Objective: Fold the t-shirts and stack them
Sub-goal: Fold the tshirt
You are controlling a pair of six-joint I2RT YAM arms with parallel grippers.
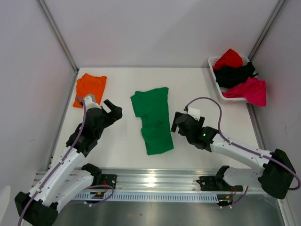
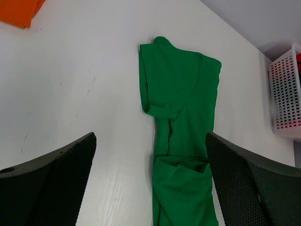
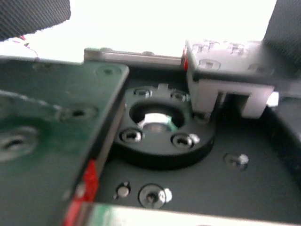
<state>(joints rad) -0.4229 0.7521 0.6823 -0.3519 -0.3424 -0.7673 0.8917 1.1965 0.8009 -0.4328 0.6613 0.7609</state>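
Observation:
A bright green t-shirt (image 1: pixel 153 120) lies folded into a long strip in the middle of the table, its near end doubled over. In the left wrist view the green t-shirt (image 2: pixel 181 141) runs between the two fingers. An orange t-shirt (image 1: pixel 89 88) lies folded at the back left. My left gripper (image 1: pixel 114 112) hovers left of the green shirt, open and holding nothing. My right gripper (image 1: pixel 177 123) sits just off the shirt's right edge, open and empty. Its fingers (image 3: pixel 28 14) stand wide apart at the top corners of the right wrist view, which otherwise shows only blurred metal hardware.
A white basket (image 1: pixel 214 75) at the back right holds red (image 1: pixel 229 57), black (image 1: pixel 235 74) and magenta (image 1: pixel 251 90) shirts. The basket (image 2: pixel 284 99) also shows at the right of the left wrist view. A metal rail (image 1: pixel 155 181) runs along the near edge. Walls close off the left, back and right.

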